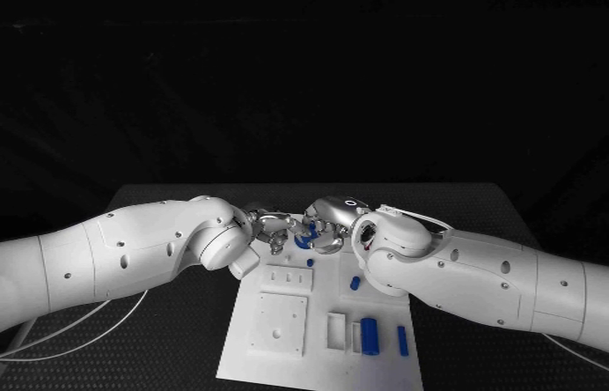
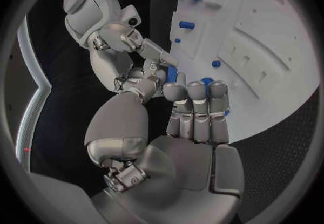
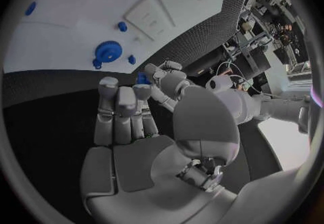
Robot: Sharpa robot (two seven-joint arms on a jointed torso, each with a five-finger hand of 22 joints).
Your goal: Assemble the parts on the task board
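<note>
Over the far end of the white task board (image 1: 286,356) my two hands meet. My left hand (image 1: 270,229) lets go of a small blue part (image 2: 172,75). The fingertips of my right hand (image 1: 327,224) close on the same part (image 3: 143,78) from the other side. A blue gear (image 3: 108,50) lies on the board just below the hands, partly hidden behind the fingers (image 2: 197,93). The left wrist view shows the right hand (image 2: 128,46) facing the left hand (image 2: 182,143). In the right wrist view the left hand (image 3: 167,77) faces the right hand (image 3: 128,143).
More blue parts stand on the board: a short peg (image 1: 355,283) mid-board, a thick block (image 1: 370,335) and a thin bar (image 1: 402,340) near the front edge. Small blue pegs (image 3: 123,26) sit beside raised white plates (image 1: 282,322). White cables (image 1: 63,325) trail at the left.
</note>
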